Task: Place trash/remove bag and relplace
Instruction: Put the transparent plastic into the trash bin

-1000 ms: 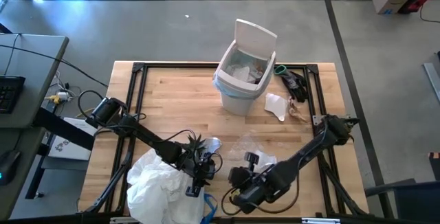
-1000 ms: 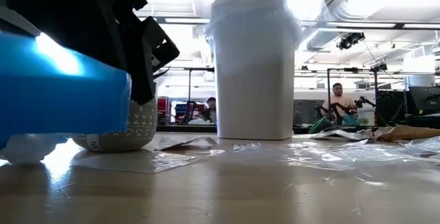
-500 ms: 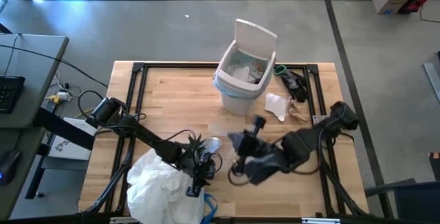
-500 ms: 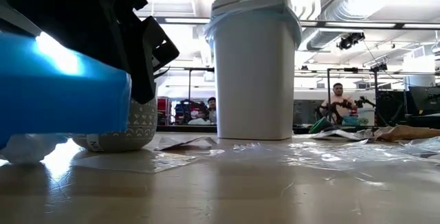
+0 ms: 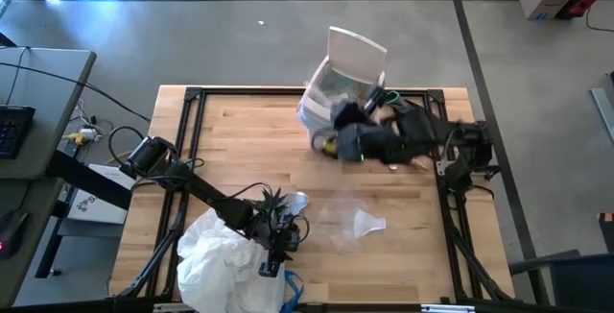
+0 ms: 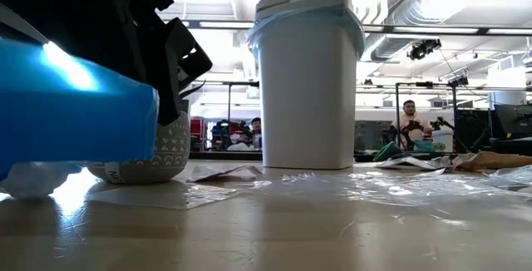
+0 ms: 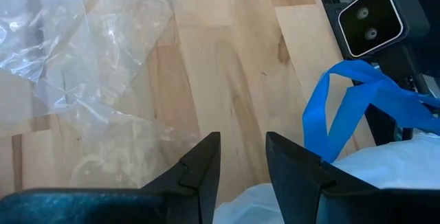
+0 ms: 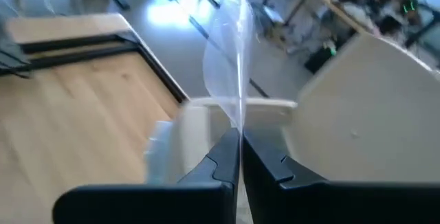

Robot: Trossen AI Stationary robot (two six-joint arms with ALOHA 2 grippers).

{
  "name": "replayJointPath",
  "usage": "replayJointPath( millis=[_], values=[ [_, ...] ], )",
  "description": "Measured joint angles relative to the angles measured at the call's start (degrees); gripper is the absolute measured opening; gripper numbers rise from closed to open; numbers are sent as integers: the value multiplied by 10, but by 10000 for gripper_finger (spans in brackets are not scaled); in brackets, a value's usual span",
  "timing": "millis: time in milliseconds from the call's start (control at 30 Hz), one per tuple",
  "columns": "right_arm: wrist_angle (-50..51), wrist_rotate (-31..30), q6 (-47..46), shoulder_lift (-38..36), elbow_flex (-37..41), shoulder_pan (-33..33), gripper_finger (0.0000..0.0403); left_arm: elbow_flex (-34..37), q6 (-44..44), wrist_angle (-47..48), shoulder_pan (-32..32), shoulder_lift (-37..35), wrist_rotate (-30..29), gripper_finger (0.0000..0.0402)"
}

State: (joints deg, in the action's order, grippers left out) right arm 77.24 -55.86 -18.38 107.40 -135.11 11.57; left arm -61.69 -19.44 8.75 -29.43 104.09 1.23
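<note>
The right gripper (image 8: 240, 157) hung over the open mouth of the white bin (image 5: 331, 111) at the table's (image 5: 240, 140) far edge, its fingers (image 8: 212, 163) pinched together on a clear plastic wrapper (image 8: 231, 52) that stood up between them above the bin. A light-blue bag (image 6: 309, 17) lined the bin, its rim folded over the top edge, and the bin's white lid (image 5: 357, 52) stood tipped up behind. The left gripper (image 7: 242, 157) sat low at the near edge, fingers (image 7: 292, 165) a little apart, with nothing I could see between them, just beside a big white bag (image 5: 225, 260) with a blue strap (image 7: 350, 107). A small green plant (image 5: 271, 201) in a patterned white pot (image 6: 158, 159) stood right by that arm. More trash lay loose on the wood: a clear wrapper (image 5: 366, 223) near the middle and flat clear film (image 7: 82, 52) spread in front of the left gripper. Brown paper (image 6: 490, 160) lay on the table's right side in the low view. There was some printing low on the pot, but I could not read it, and no other label was legible. Two people (image 6: 411, 121) sat far back in the room.
</note>
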Motion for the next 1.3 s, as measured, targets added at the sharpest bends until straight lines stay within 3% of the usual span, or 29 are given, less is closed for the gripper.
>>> replayJointPath(
  millis=[300, 533, 700, 1033, 1300],
  values=[
    [78, 123, -81, -11, 23, -118, 0, 0, -4, 0, 0, 0, 0, 102],
    [108, 195, -166, -11, 29, -165, 0, 0, -5, 0, 0, 0, 0, 102],
    [109, 198, -145, -11, 29, -168, 26, 0, -9, 0, 0, 0, 1, 102],
    [127, 189, -188, -11, 29, -162, 153, 0, -15, -1, 0, 0, 2, 102],
    [125, 141, -186, -11, 29, -130, 183, 0, -15, -10, 0, 0, 2, 102]
  ],
)
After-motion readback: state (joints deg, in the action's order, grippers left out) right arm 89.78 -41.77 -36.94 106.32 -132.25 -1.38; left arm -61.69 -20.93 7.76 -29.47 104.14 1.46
